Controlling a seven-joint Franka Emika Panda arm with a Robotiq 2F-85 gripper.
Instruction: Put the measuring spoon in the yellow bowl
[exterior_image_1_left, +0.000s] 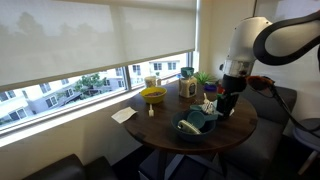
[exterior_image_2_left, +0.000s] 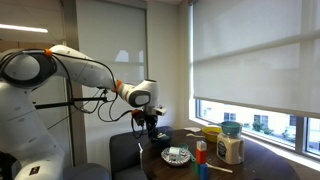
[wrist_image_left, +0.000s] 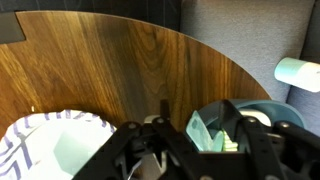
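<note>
Wood-grained and round, the table (wrist_image_left: 120, 60) was shown carrying most of the objects. Print on the carton (exterior_image_1_left: 187, 88) was too small to be read. One white arm (exterior_image_1_left: 275, 38) was seen bent over the table's edge, with the wrist turned downward and the gripper (exterior_image_1_left: 229, 104) held just above the tabletop. The gripper was well apart from the yellow bowl (exterior_image_1_left: 153, 95), which was set near the window side. In the wrist view the measuring spoon (wrist_image_left: 208, 130) was seen close against the dark fingers (wrist_image_left: 132, 152), between a patterned plate (wrist_image_left: 45, 145) and a blue-grey bowl (wrist_image_left: 272, 112). The spoon was not clamped; the jaws stood part open. One yellow bowl, more than one spoon and one patterned plate were counted.
</note>
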